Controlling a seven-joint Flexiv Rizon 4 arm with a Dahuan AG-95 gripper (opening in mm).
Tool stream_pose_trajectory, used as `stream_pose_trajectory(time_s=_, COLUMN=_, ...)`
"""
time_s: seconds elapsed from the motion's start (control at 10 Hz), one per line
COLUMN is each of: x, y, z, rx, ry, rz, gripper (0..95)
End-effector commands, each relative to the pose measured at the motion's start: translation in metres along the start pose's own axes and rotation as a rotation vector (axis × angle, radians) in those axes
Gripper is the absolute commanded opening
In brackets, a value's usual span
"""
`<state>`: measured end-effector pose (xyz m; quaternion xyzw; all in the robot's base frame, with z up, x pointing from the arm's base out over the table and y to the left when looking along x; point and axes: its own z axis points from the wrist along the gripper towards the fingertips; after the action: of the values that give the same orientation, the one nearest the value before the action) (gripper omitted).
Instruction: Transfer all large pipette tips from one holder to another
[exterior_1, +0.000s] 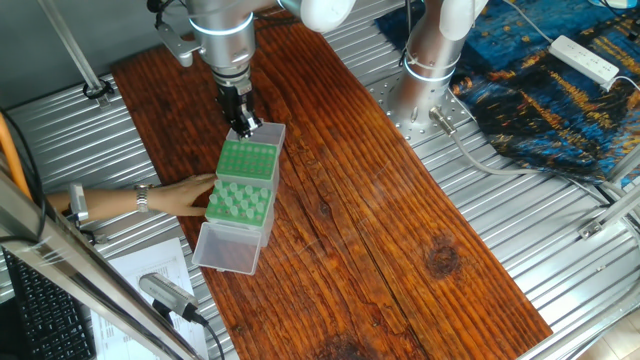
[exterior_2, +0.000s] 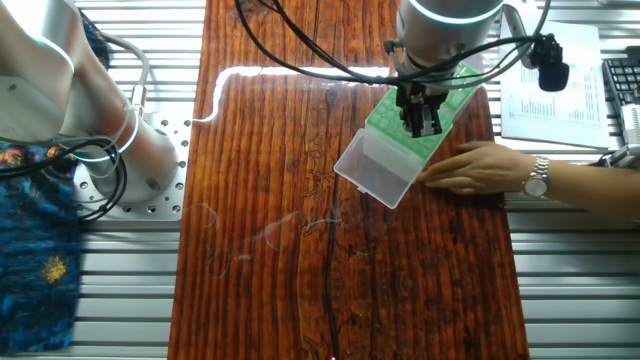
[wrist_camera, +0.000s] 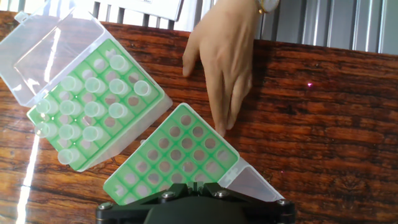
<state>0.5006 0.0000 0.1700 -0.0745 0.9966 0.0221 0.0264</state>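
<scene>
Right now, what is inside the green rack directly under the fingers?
The nearer green rack shows only empty holes, with no tips standing in them. Its lowest rows are covered by the gripper, so those cannot be checked.

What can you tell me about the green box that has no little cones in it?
The empty green plastic rack with its grid of round holes lies flat on the brown wooden table, side by side with the second green rack that holds the pale translucent pipette tips. Every hole looks empty. A clear hinged lid hangs open on one side. A person's bare hand rests with fingertips at its edge. The black gripper hovers right above it.
</scene>
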Motion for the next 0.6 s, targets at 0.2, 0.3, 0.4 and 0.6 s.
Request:
stream_pose_trajectory(time_s=0.2, x=0.0004, y=0.0001, z=-0.0001, rx=0.003, ry=0.000, rz=0.002, gripper=0.0)
stream_pose_trajectory(time_s=0.3, x=0.0004, y=0.0001, z=-0.0001, rx=0.003, ry=0.001, rz=0.002, gripper=0.0)
stream_pose_trajectory(time_s=0.4, x=0.0004, y=0.0001, z=-0.0001, rx=0.003, ry=0.001, rz=0.000, gripper=0.0)
stream_pose_trajectory(time_s=0.6, x=0.0004, y=0.0001, z=-0.0002, rx=0.003, ry=0.002, rz=-0.003, gripper=0.0)
